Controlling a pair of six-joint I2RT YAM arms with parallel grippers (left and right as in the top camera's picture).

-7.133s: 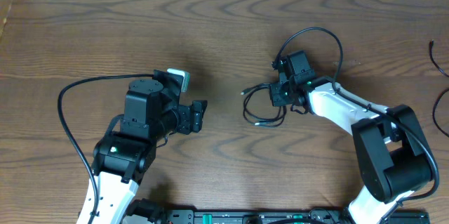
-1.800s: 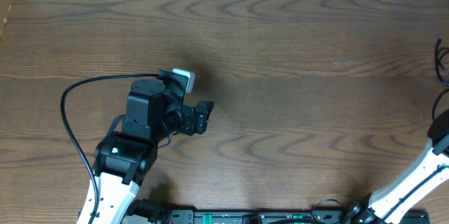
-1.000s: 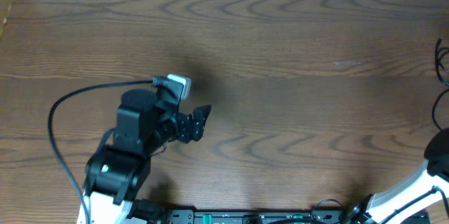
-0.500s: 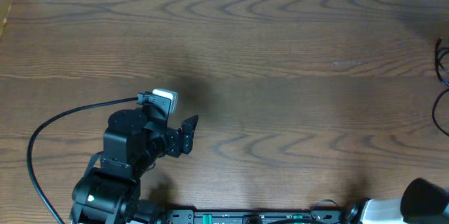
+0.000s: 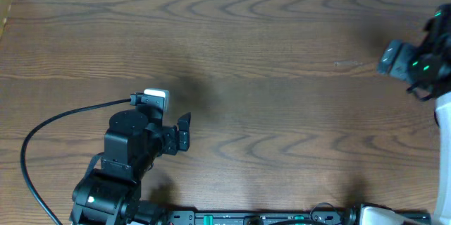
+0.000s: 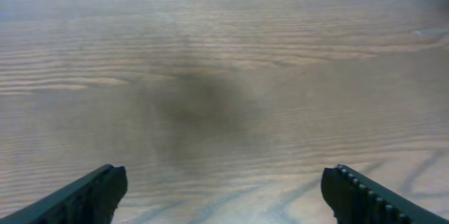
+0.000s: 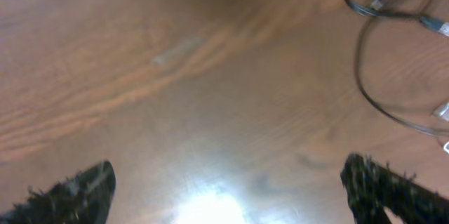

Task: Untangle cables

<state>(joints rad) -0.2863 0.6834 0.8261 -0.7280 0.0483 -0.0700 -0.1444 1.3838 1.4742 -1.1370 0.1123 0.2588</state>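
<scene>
Although both arms are at the table (image 5: 268,56), neither has hold of the cables (image 7: 377,5), which show only in the right wrist view: thin dark cords with small plug ends, bunched and crossing at that picture's upper right, one long loop sweeping down from the bunch. By that look the sorting is, I judge, unfinished, though whether a real knot remains is too blurred to tell. The right gripper (image 7: 228,178) hangs over bare wood beside them, jaws spread wide and empty. The left gripper (image 6: 224,185) is likewise spread with nothing between its fingers, far across the table. From overhead the right arm (image 5: 416,63) at the far right edge hides the cords. The left arm's thick black lead (image 5: 42,130) curves over the near left corner, well apart and no obstacle.
</scene>
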